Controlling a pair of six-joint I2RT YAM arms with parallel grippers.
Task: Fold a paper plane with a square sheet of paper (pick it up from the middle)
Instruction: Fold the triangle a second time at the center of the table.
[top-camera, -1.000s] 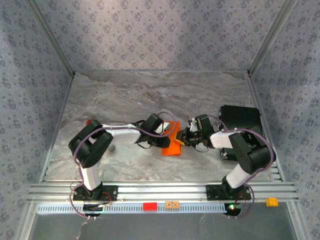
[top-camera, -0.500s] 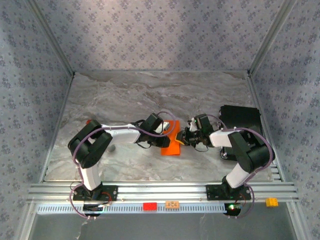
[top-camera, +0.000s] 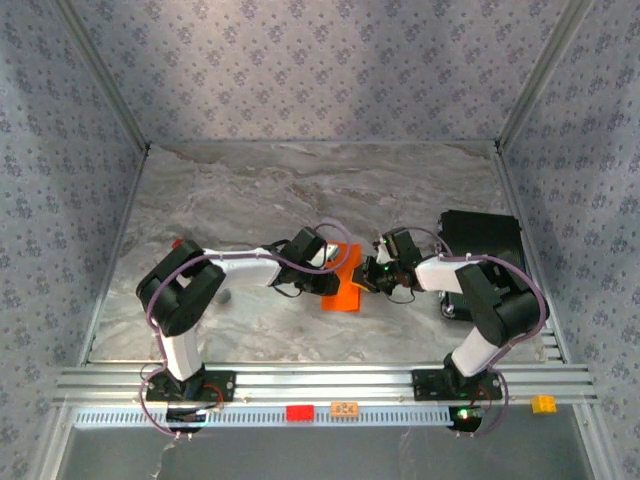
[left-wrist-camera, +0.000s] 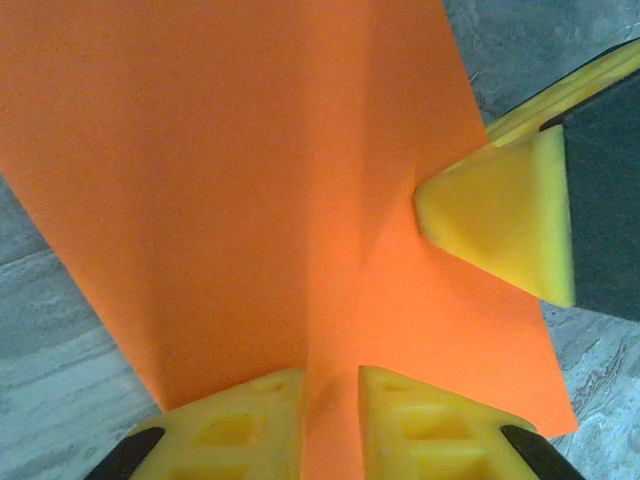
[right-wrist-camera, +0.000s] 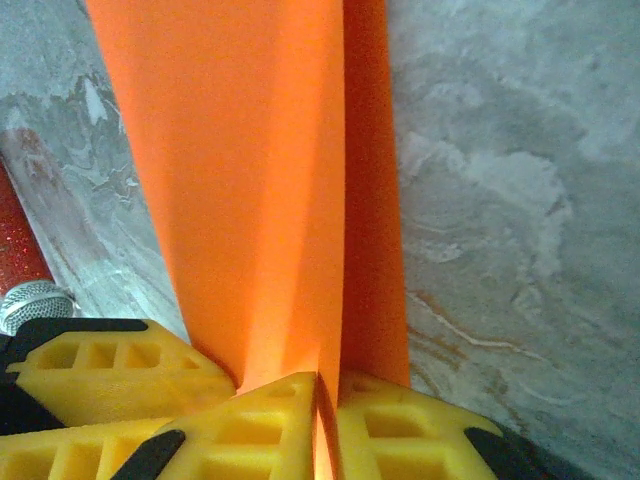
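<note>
Paper (left-wrist-camera: 230, 180) pinched by right pincer (right-wrist-camera: 322, 385)

Oddments on the grey marbled table (top-camera: 300, 185)
A black box (top-camera: 482, 240) sits near the jaws on their right, and a red cylinder (top-camera: 178, 243) lies well to their left. On the front rail (top-camera: 250, 413), nearer than the jaws, sit a red block (top-camera: 299, 412), a brown block (top-camera: 345, 408) and a yellow block (top-camera: 543, 404).

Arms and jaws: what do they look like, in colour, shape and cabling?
Both the left arm and the right arm have white links with bulky black joints, looped purplish cables, and black base plates on a ribbed metal rail. A green light glows at the right base. The jaws are yellow plastic with hollow ribbed pockets, on black mounts.
</note>
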